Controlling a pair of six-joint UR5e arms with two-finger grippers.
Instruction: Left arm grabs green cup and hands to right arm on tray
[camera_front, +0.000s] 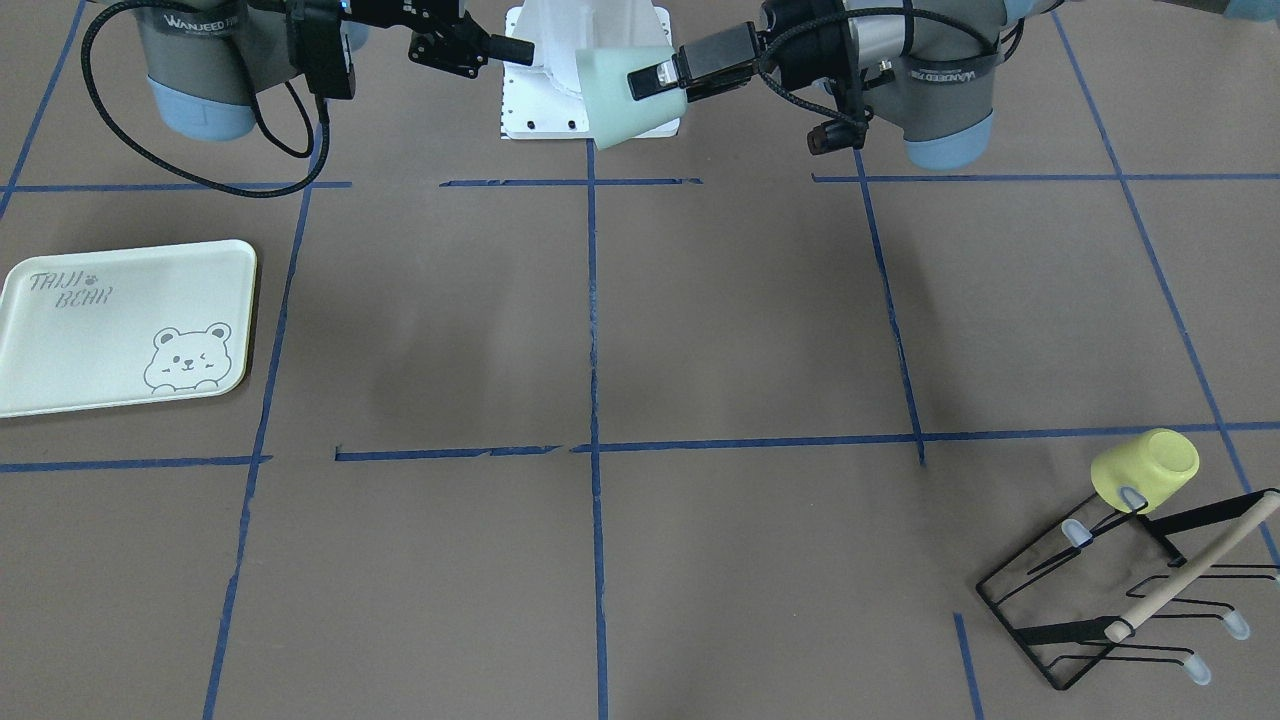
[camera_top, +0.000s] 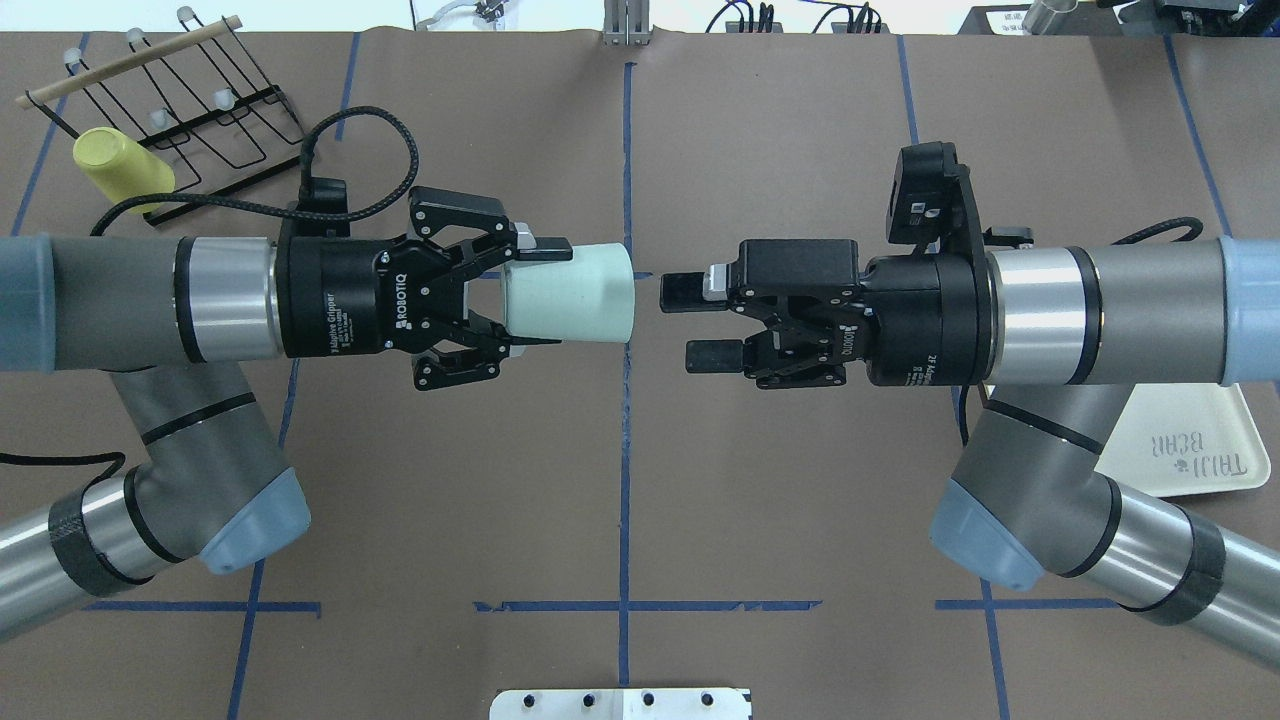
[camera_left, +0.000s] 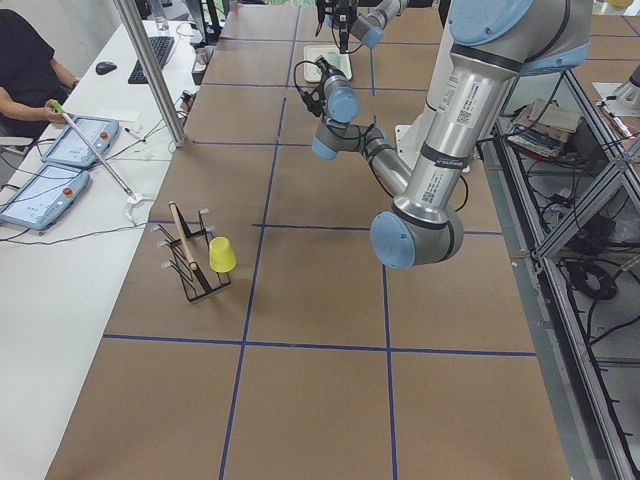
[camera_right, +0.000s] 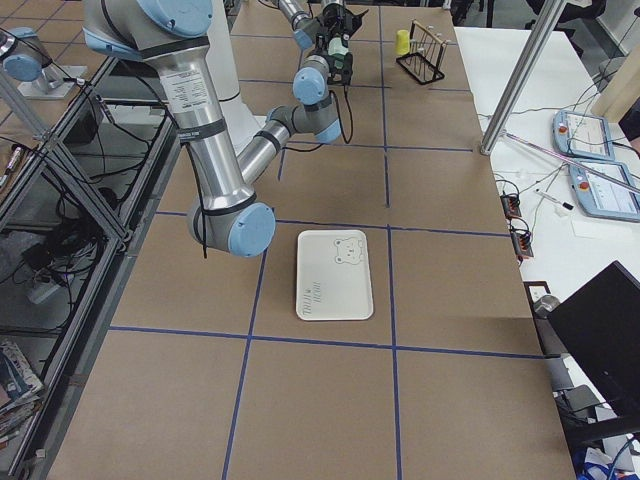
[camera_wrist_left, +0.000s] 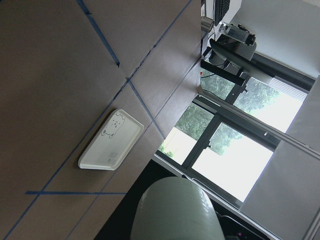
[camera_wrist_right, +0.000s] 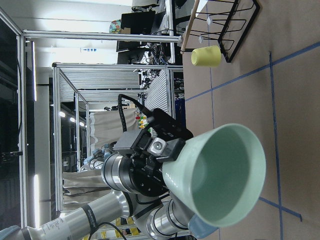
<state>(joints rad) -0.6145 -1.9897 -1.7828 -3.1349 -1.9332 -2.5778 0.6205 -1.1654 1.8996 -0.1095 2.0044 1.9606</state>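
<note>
Overhead, right arm (camera_top: 1100, 300) hides perhaps half tray (camera_top: 1195, 452).

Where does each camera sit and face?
Front-facing: across table, facing robot; left tool holds green cup.
Overhead: behind robot, looking down; right tool open.
Left side: table end, left arm near.
Right side: opposite end, right arm near.
Left wrist: past green cup toward tray.
Right wrist: into green cup's mouth.
Both wrist views share it.

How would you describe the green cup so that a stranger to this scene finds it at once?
Look above the middle of the table. There the left gripper holds the green cup sideways in the air, mouth toward the open right gripper. The yellow cup by the wire rack is the only other one.
</note>
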